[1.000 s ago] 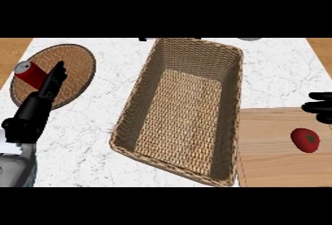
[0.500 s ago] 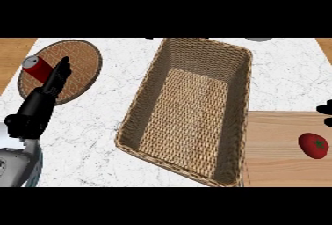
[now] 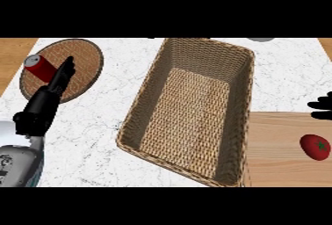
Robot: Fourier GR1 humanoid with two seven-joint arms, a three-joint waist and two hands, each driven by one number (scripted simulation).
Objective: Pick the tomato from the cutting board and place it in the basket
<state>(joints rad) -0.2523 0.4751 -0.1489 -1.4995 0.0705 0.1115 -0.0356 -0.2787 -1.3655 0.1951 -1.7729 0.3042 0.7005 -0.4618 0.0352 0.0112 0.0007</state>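
My right hand [image 3: 322, 107] shows only as dark fingertips at the 3 o'clock edge; I cannot tell how it is set. The tomato [image 3: 315, 146] lies on the cutting board [image 3: 276, 149], at 6 o'clock from that hand. The wicker basket [image 3: 241, 88] sits just beside the board at 9 o'clock. My left hand [image 3: 57, 84] stretches straight-fingered over a round woven mat [image 3: 88, 59] beside a red can [image 3: 41, 68].

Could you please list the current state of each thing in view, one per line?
tomato: lying on the cutting board, not held.
cutting board: flat on the counter, right of the basket.
basket: upright, nothing inside.
red can: standing upright on the round mat.
round mat: flat on the counter.
left hand: fingers straight, over the mat.
right hand: only fingertips show at the right edge, above the tomato.
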